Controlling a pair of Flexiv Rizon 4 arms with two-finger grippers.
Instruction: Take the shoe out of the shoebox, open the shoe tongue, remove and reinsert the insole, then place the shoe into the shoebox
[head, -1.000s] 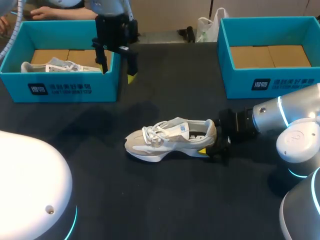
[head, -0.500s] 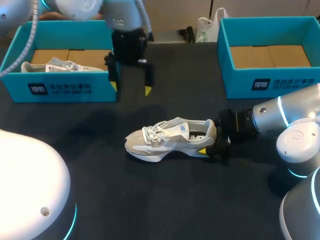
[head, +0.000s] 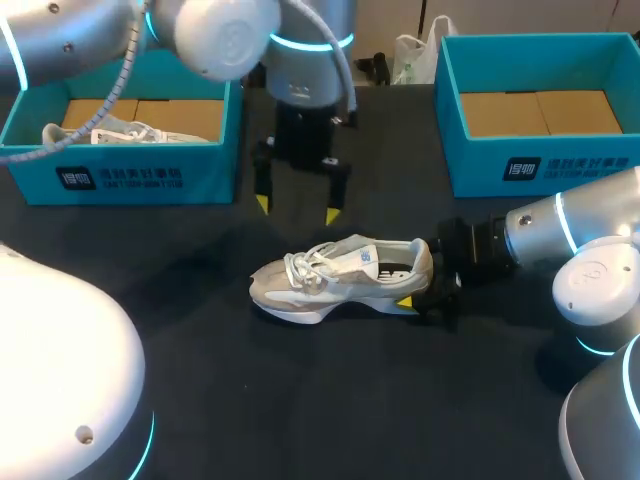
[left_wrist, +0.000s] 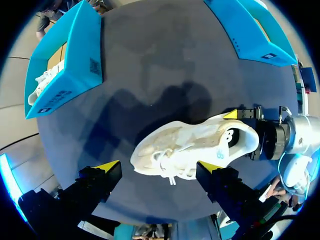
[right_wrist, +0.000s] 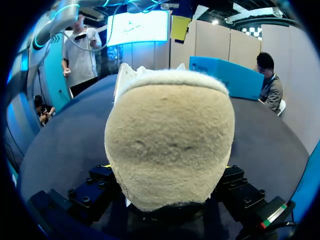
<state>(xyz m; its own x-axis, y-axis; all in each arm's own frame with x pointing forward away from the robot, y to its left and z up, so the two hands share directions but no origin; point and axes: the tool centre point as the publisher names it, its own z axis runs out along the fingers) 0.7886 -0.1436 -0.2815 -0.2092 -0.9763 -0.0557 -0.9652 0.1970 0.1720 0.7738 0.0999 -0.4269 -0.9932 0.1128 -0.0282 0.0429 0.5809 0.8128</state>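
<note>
The left claw (head: 298, 208) hung with its fingers spread wide and holding nothing. The pale shoe (head: 340, 278) stood on its sole on the dark counter (head: 300, 400) ahead of it, in line with the gap between its fingers and untouched by them. The right claw (head: 418, 278) was closed on the shoe's heel, one yellow tip on either side and the toe pointing away from it. A teal shoebox (head: 130, 178) holding another shoe (head: 100, 132) stood off to the left claw's side, and the other shoebox (head: 540, 165) stood well apart from the right claw.
</note>
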